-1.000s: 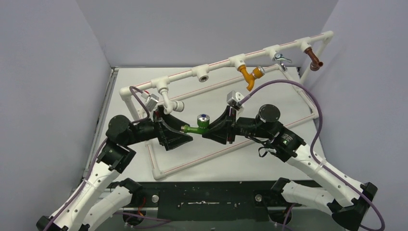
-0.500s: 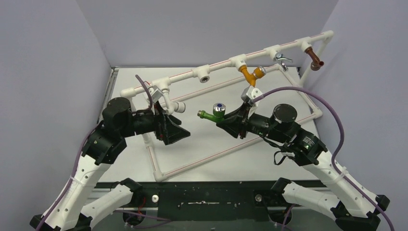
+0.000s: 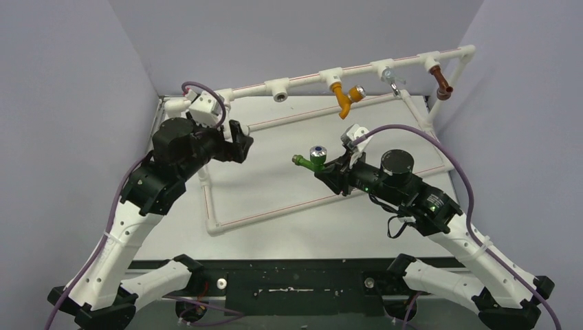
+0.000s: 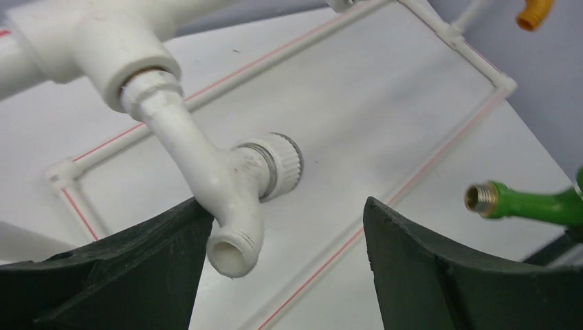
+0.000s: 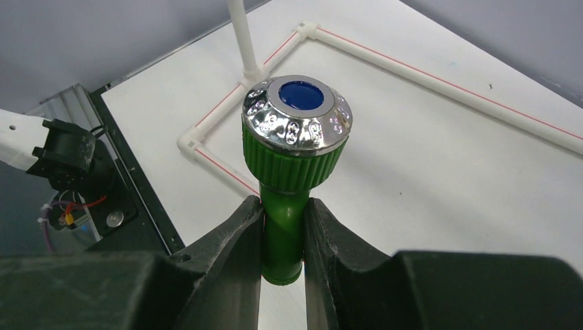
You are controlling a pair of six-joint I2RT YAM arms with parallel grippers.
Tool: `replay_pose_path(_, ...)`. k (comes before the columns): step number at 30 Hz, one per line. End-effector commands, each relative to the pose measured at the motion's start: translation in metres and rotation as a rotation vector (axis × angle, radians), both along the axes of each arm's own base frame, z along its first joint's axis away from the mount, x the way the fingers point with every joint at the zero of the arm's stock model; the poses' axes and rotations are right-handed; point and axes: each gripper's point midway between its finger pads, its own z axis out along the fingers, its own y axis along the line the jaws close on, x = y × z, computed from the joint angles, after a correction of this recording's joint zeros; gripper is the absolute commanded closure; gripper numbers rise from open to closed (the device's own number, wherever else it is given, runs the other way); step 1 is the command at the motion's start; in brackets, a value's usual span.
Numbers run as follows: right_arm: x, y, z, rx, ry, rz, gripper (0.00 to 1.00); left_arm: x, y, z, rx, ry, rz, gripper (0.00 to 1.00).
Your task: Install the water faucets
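Note:
My right gripper (image 5: pixel 283 234) is shut on the stem of the green water faucet (image 5: pixel 295 137), which has a chrome cap with a blue centre. It holds it above the table (image 3: pixel 313 159), threaded end pointing left. A white faucet (image 4: pixel 220 185) is screwed into a tee of the white pipe frame (image 3: pixel 302 82). My left gripper (image 4: pixel 285 254) stands open around its spout, the left finger (image 4: pixel 137 275) touching it. On the frame's top bar hang an orange faucet (image 3: pixel 344 96), a silver one (image 3: pixel 392 77) and a brown one (image 3: pixel 440 82). One socket (image 3: pixel 280 93) between the white and orange ones is bare.
The frame's lower rails (image 3: pixel 275 213) with red stripes lie across the white table (image 3: pixel 289 234). Grey walls close in left, right and behind. The black base bar (image 3: pixel 289 282) runs along the near edge. A purple cable (image 3: pixel 440 148) loops over my right arm.
My left gripper moved back-left to the white faucet. The right gripper carried the green faucet right and back. The frame's left end shifted back.

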Motion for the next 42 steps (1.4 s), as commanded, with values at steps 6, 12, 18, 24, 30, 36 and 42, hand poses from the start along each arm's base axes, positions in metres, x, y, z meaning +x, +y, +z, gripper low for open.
replay_pose_path(6,0.015,0.006,0.000,0.024,-0.034,-0.028,1.00,0.026,0.023,0.126,-0.177,-0.380,0.181,0.23)
replay_pose_path(12,0.017,0.007,-0.003,0.028,-0.046,-0.033,1.00,0.016,0.032,0.147,-0.206,-0.453,0.190,0.23)
replay_pose_path(18,0.017,0.011,0.000,0.061,-0.059,-0.020,1.00,0.044,0.029,0.151,-0.127,-0.475,0.239,0.23)
replay_pose_path(24,0.015,0.012,-0.001,0.080,-0.069,-0.009,1.00,0.084,0.051,0.160,-0.007,-0.508,0.426,0.23)
replay_pose_path(30,0.008,0.015,0.004,0.109,-0.068,0.025,1.00,0.125,0.075,0.151,0.104,-0.511,0.574,0.29)
replay_pose_path(36,0.003,0.012,0.003,0.113,-0.073,0.036,1.00,0.162,0.111,0.135,0.150,-0.481,0.684,0.36)
replay_pose_path(42,-0.002,0.014,0.000,0.138,-0.061,0.058,1.00,0.188,0.139,0.118,0.208,-0.435,0.750,0.44)
